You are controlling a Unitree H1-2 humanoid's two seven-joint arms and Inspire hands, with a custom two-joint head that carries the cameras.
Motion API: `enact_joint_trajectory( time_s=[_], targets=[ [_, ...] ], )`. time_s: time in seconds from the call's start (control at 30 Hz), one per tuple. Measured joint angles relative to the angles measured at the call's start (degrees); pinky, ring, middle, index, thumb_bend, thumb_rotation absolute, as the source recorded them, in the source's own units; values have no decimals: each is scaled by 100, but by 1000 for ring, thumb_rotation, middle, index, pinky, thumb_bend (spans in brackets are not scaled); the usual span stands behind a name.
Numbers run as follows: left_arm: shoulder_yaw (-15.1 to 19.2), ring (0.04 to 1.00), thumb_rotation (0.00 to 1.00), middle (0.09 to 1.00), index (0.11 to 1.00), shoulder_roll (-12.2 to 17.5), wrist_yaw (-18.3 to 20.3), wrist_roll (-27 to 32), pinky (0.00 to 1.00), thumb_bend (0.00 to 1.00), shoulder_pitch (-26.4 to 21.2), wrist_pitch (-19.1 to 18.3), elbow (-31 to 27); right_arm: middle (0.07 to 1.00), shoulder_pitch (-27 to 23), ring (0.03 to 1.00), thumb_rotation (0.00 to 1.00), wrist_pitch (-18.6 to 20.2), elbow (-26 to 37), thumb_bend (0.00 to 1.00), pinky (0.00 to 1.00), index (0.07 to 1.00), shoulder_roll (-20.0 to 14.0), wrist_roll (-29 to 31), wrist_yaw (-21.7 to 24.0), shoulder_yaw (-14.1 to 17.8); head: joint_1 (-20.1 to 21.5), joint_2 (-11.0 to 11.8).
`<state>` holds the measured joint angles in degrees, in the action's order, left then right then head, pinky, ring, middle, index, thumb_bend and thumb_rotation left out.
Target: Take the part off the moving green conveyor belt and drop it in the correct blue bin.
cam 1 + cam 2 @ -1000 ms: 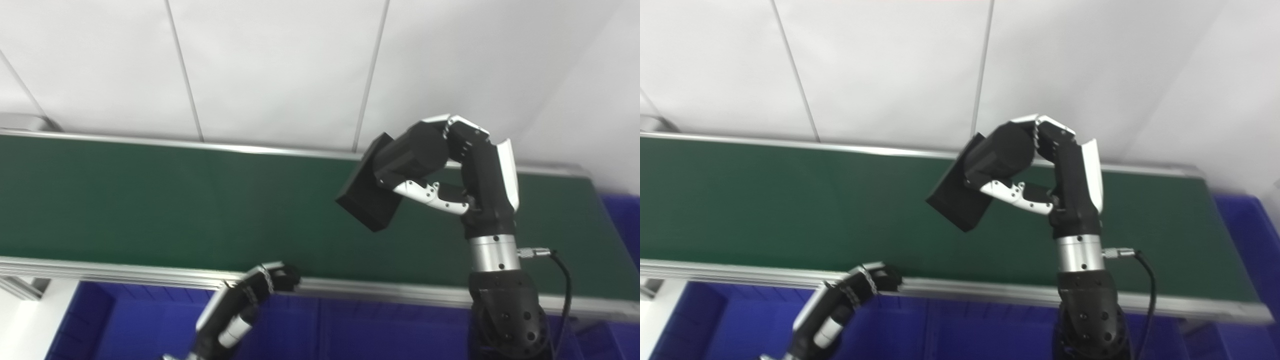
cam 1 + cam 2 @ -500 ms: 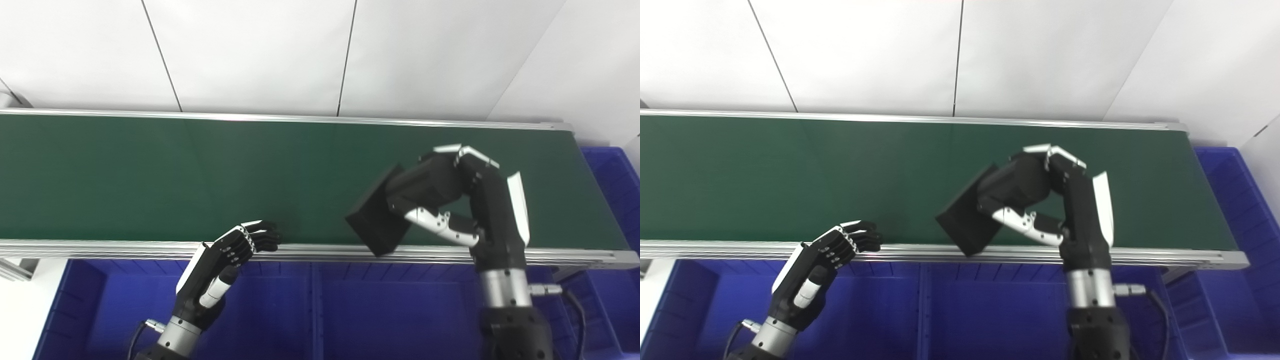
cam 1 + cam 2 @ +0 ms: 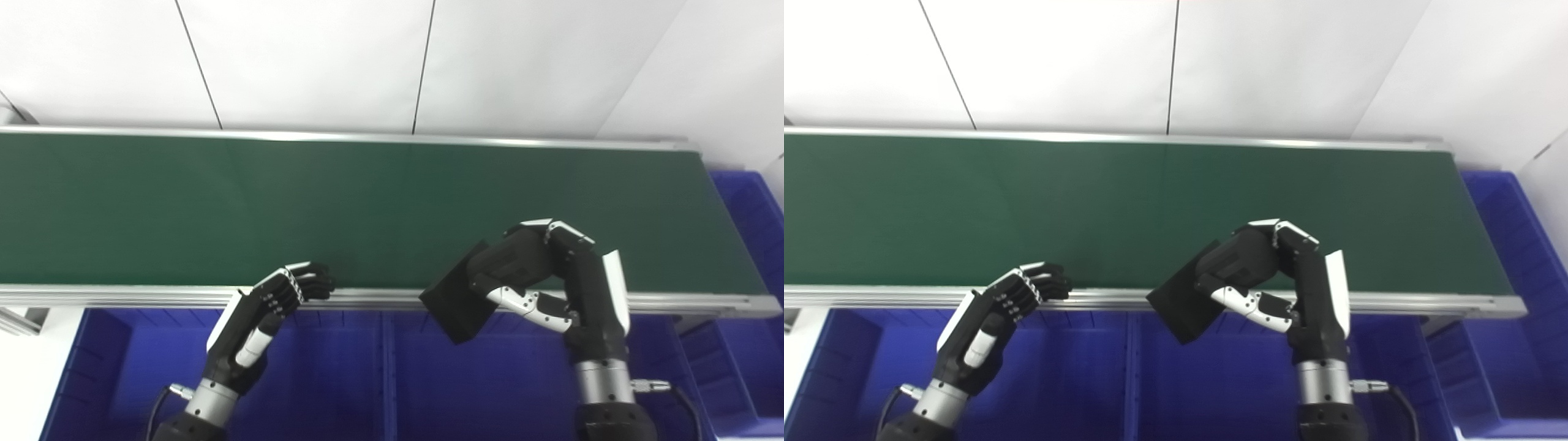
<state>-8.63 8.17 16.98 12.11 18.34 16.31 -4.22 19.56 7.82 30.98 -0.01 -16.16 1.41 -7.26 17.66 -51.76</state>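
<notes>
White panel wall fills the top of the view. Green belt runs full width below it, aluminium rail along the near edge, nothing lying on the belt surface. Blue bins sit in a row under the near rail, with a divider between two of them; another blue bin sits at the belt's right end.

Right hand is raised over the near rail, fingers and thumb clamped on a flat black block. Block is tilted, lower corner hanging past the rail over the bin just right of the divider, clear of the belt, not touching the bin.

Left hand holds nothing; fingers curled loosely with gaps between them, fingertips at the near rail; contact with it is unclear. Well apart from the block.
</notes>
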Motion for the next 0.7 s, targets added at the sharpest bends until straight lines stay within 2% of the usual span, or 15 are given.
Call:
enact_joint_trajectory(
  time_s=[0.27,0.47,0.7],
  targets=[
    [41,702,817,696,729,4,55,115,701,826,-77,-96,-106,528,105,437,0,-143,-831,495,311,524,69,-170,-228,-64,281,-132],
    [84,699,811,692,727,36,144,221,697,811,-115,-212,-109,531,110,445,0,-150,-989,495,319,518,75,-345,-329,-62,545,-238],
    [88,693,811,688,723,108,200,243,687,821,-219,-285,-128,524,180,456,0,-158,-1319,498,333,504,-184,-730,-354,-136,668,-343]
  ],
)
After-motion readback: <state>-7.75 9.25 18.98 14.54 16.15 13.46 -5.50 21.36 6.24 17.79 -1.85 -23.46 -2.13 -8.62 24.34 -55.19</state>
